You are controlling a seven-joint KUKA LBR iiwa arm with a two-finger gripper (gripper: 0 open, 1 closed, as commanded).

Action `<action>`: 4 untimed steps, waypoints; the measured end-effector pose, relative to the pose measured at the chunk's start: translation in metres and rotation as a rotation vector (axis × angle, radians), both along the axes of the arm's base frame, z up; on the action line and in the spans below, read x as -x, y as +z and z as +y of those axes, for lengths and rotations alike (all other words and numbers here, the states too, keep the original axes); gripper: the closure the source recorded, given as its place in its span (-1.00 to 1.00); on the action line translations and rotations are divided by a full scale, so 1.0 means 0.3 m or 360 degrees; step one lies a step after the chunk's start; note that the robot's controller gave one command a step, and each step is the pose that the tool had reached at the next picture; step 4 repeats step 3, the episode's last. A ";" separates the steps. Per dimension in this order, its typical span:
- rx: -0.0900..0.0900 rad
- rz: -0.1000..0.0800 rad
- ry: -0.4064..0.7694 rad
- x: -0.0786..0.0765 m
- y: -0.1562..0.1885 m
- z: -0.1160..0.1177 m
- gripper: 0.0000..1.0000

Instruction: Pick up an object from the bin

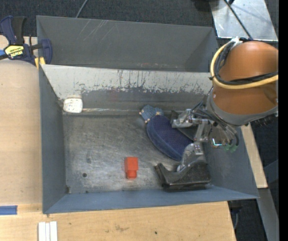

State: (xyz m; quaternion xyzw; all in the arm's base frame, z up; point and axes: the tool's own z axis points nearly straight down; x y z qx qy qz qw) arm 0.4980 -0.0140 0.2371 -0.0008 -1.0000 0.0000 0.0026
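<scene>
My gripper (188,137) hangs over the right part of the bin floor with its two metal fingers spread wide, one finger (183,119) at the far side and one (194,152) at the near side. Between and under them lies the right end of a dark blue oval pouch (165,135) with a lighter blue tab at its far left end. The jaws stand open and nothing is lifted. Just in front of the near finger lies a black flat block (184,175) by the front wall.
A small orange-red block (131,167) sits on the floor near the front, left of the black block. A small white object (73,105) lies in the far left corner. The arm with its orange cover comes in over the right wall.
</scene>
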 end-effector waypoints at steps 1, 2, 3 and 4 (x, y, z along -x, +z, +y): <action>-0.0007 -0.0042 0.0288 -0.130 -0.538 -0.113 -1.00; 0.0000 -0.0081 0.0289 -0.150 -0.518 -0.113 1.00; 0.0003 -0.0027 0.0364 -0.108 0.107 -0.078 1.00; 0.0003 -0.0027 0.0364 -0.108 0.107 -0.078 1.00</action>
